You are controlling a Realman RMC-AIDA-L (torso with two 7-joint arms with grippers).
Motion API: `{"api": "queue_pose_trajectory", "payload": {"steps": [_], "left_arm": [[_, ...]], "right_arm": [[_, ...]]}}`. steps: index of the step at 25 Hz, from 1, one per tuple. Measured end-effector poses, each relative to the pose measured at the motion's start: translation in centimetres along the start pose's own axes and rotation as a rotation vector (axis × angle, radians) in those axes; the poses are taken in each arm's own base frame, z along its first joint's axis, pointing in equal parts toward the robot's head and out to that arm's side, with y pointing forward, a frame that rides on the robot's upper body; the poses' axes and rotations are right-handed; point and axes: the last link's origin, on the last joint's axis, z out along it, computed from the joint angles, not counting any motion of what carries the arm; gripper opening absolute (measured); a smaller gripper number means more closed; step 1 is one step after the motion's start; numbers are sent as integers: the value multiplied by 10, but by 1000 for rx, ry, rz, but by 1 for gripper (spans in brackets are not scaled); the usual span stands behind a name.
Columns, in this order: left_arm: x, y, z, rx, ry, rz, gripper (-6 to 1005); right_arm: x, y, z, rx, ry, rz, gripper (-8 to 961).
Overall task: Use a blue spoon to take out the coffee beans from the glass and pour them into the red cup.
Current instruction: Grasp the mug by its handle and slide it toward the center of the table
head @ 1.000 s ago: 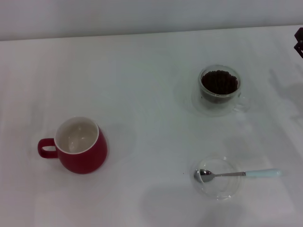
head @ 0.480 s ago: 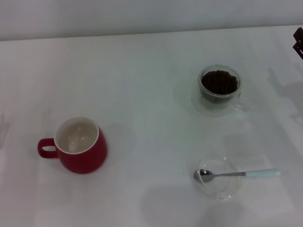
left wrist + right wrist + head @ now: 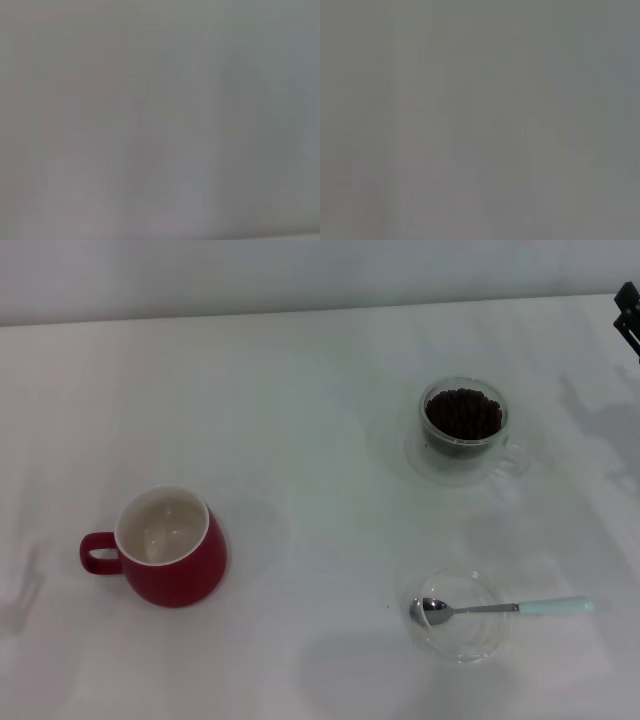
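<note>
The red cup (image 3: 172, 560) stands at the left of the white table, creamy inside showing, handle pointing left. At the back right stands the glass (image 3: 464, 445), filled with dark coffee beans (image 3: 463, 412). The blue spoon (image 3: 505, 608) lies in front of it, metal bowl resting in a shallow clear dish (image 3: 458, 642), pale blue handle pointing right. Only a dark bit of my right gripper (image 3: 630, 308) shows at the far right edge, well away from the glass. My left gripper is out of view. Both wrist views show only a plain grey surface.
The white table (image 3: 300, 440) runs back to a pale wall. A wide stretch of bare tabletop lies between the red cup and the glass. A faint shadow falls on the table's left edge.
The dark part of the right gripper has shifted up along the right edge. The faint shadow at the left edge has slid toward the front.
</note>
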Motion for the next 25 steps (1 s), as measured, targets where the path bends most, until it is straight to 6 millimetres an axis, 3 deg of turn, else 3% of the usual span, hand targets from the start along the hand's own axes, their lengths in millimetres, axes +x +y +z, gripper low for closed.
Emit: {"api": "queue_pose_trajectory", "payload": {"steps": [5, 8, 25], "left_arm": [[-6, 8, -16, -82, -45, 34, 876], [-8, 11, -16, -114, -56, 52, 876], [-18, 29, 22, -263, -132, 144, 875]], "right_arm": [[-2, 0, 5, -6, -6, -5, 873], [-3, 1, 7, -11, -10, -4, 873], [-7, 7, 12, -28, -42, 6, 872]]}}
